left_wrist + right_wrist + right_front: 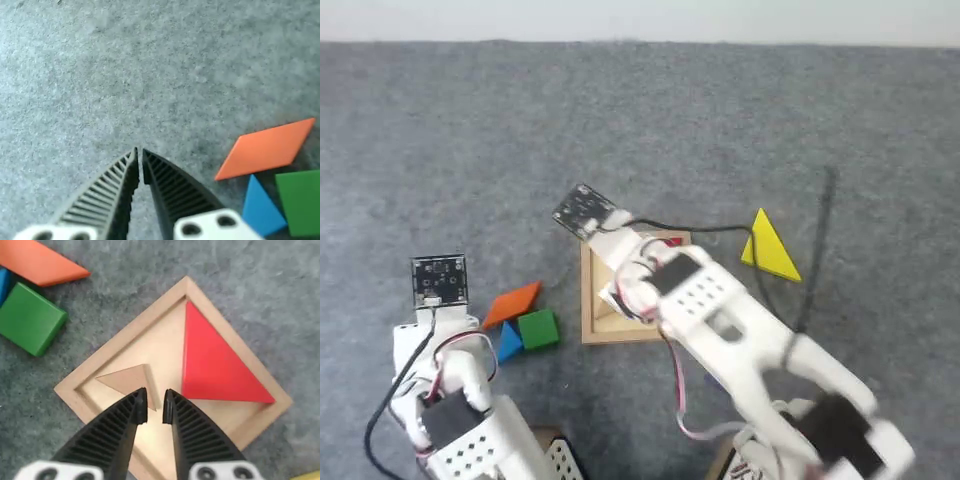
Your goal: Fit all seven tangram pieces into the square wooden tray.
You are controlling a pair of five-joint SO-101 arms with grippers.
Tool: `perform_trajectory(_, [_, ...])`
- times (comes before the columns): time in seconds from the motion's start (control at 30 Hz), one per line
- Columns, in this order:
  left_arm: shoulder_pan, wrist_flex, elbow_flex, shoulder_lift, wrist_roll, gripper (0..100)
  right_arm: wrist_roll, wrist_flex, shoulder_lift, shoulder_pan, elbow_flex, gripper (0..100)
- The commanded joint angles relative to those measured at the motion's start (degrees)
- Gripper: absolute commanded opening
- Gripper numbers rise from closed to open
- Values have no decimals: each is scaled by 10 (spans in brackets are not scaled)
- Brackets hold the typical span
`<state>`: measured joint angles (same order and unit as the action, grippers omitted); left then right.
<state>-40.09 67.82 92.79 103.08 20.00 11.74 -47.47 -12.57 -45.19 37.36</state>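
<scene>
A grey carpet (620, 110) covers the table. In the high view the right arm (740, 330) reaches in from the near right and lies across the wooden tray (121, 332), hiding most of it. The left arm (460, 400) stands at the near left, well apart from the tray.

The tray sits near the middle of the carpet, its visible left and near edges running roughly square to the high view's edges. Inside it a red triangle (215, 367) lies flat with its long side against one wall and its square corner pointing to the tray's middle. A small wood-coloured triangle (131, 380) lies on the tray floor beside it, not touching it.

A yellow triangle (770, 248) lies on the carpet right of the tray, its sharpest tip pointing to the far side. A black wire (690, 228) runs from the right wrist towards it.

Left of the tray lies an orange parallelogram (265, 149), its long axis slanting in the high view from near left to far right. A green square (300, 200) and a blue triangle (260, 205) lie touching, just on its near side, the blue tip meeting the orange edge.

The right gripper (155, 407) hangs over the tray floor above a corner of the wood-coloured triangle, with a narrow gap between its fingers and nothing held. The left gripper (140, 155) hangs over bare carpet beside the orange piece, closed to a thin slit and empty.
</scene>
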Motion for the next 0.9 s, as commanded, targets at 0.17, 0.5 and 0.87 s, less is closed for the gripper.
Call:
perform_trajectory(0.17, [-3,3,5,12,8,12,-4,-29,146,-28,-119,65])
perform_trajectory(0.5, [-2,4,10,12,33,12,-4,-36,154,-34,-99,65])
perform_trajectory(0.87, [-1,1,17,12,34,12,-4,-67,147,-85,-79,65])
